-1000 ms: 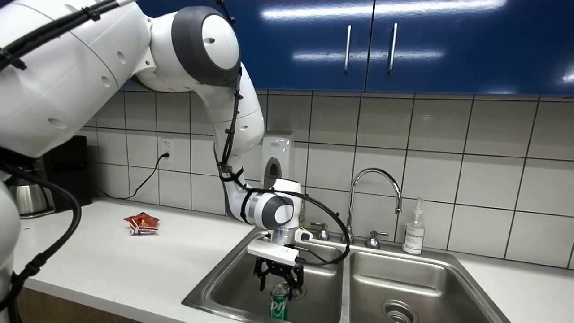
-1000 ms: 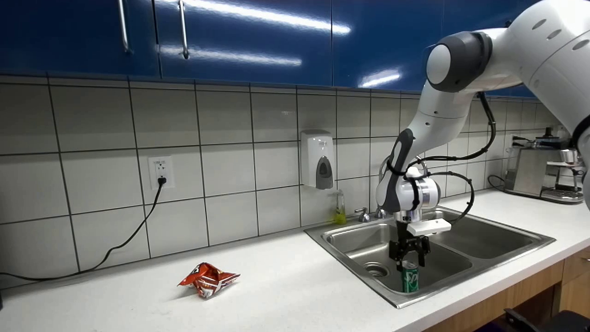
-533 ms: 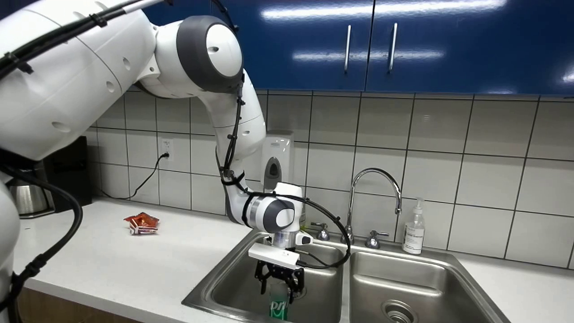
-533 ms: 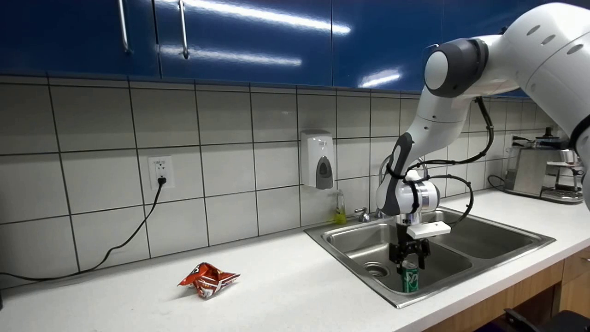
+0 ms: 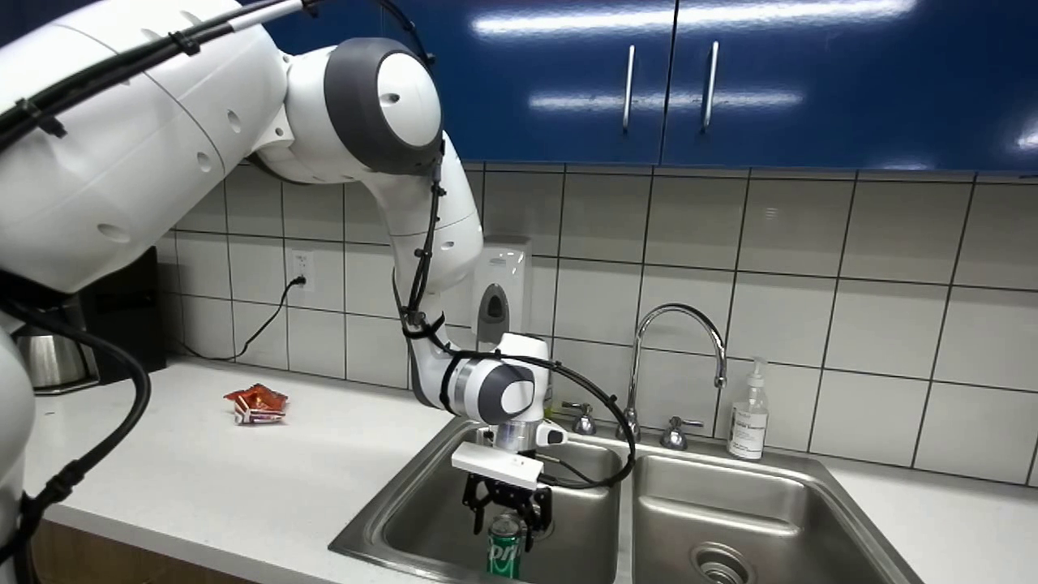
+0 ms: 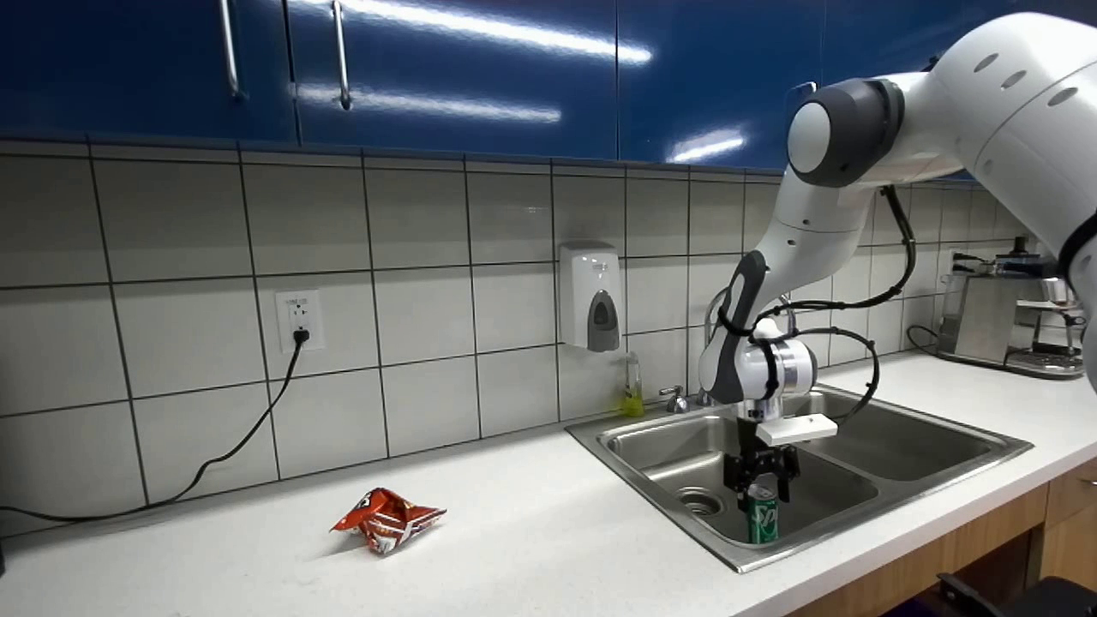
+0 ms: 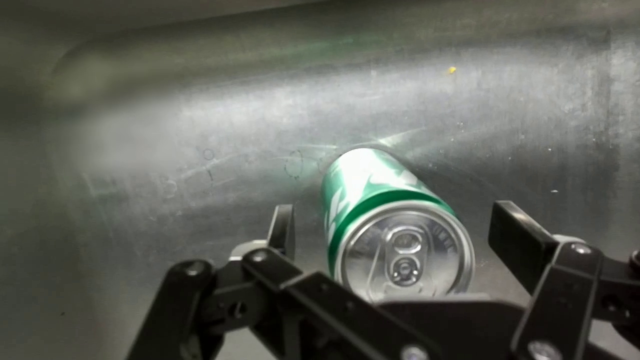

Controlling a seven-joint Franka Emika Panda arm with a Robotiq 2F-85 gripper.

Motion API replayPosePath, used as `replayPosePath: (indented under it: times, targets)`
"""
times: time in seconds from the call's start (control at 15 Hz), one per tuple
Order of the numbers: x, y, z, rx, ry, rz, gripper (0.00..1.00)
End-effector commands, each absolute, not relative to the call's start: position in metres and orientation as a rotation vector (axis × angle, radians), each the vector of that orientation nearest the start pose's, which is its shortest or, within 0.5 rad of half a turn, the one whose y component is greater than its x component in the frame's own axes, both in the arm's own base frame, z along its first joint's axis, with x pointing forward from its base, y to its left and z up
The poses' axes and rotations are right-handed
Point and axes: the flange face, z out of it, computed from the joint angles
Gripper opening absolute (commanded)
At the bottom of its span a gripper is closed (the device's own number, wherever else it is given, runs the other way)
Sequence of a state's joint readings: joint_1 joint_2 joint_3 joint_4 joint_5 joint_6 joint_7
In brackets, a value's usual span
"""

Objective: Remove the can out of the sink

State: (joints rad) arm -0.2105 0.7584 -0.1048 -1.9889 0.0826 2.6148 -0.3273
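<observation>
Plainly, the green can [image 5: 504,556] stands upright in the sink [image 5: 625,523], in the bowl on the nine o'clock side of the divider in an exterior view. Above it hangs the gripper [image 7: 392,225], spread wide: in the wrist view one of its fingers [image 7: 520,245] stands at the can's three o'clock and its partner at nine, bare metal showing between each and the can. There the silvery top faces the camera while the body slants off toward eleven o'clock, pale markings along it; how far the fingertips reach below the rim is hard to tell. With the can as the dial's centre in an exterior view, the chrome faucet [image 5: 636,369] arches between one and two o'clock, a pump bottle [image 5: 748,430] stands at two by the sink's back edge, a wall dispenser [image 5: 503,276] hangs at twelve, and a crumpled red packet [image 5: 258,403] lies on the tabletop [image 5: 203,462] at ten.
</observation>
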Motion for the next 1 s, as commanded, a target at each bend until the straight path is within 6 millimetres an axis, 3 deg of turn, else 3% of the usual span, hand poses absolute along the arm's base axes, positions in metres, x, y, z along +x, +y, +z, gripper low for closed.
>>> replayPosePath:
  times: [0.0,0.4,0.47,0.53,0.8,0.93]
  targets:
    - [0.5517,-0.1864,0.0649,-3.133,0.073,0.189,1.00]
    - [0.5551,-0.1877,0.0630,-3.141,0.079,0.184,1.00]
    - [0.5552,-0.1883,0.0627,-3.141,0.077,0.185,0.75]
    - [0.5554,-0.1887,0.0622,-3.145,0.083,0.189,0.74]
    - [0.5567,-0.1890,0.0600,-3.147,0.092,0.191,0.42]
    - [0.5565,-0.1889,0.0598,-3.147,0.096,0.194,0.38]
